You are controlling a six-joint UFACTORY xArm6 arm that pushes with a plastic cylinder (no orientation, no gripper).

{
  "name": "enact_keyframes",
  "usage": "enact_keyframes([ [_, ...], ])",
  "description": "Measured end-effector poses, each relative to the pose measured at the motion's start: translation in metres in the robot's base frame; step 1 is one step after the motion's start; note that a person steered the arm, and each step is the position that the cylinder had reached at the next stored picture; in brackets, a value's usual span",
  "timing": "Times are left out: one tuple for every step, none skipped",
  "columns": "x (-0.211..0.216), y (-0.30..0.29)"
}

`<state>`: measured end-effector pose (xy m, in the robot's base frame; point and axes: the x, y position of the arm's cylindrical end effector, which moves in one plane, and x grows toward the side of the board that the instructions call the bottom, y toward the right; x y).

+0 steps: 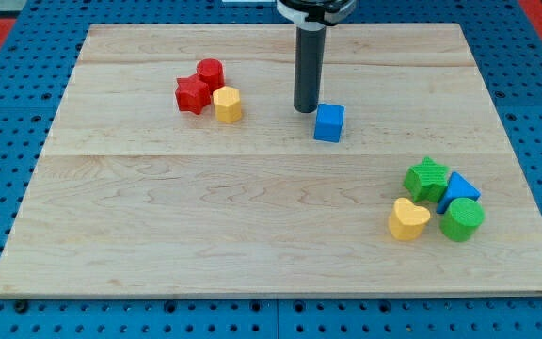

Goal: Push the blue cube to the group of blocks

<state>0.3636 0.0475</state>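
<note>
The blue cube (328, 122) sits on the wooden board (252, 235), a little above the middle. The rod has no claw; its tip (306, 110) stands just beside the cube, at its upper left. Left of the cube lie a red cylinder (211, 72), a red star (192, 95) and a yellow block (228, 104). To the cube's lower right are a green star (426, 179), a blue triangle (458, 191), a green cylinder (462, 219) and a yellow heart (408, 219).
</note>
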Motion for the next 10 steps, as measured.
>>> enact_keyframes([
  [0.011, 0.024],
  [0.038, 0.040],
  [0.075, 0.045],
  [0.098, 0.045],
  [0.098, 0.022],
  [0.102, -0.001],
  [0.118, -0.002],
  [0.134, 0.003],
  [0.139, 0.012],
  [0.132, 0.010],
])
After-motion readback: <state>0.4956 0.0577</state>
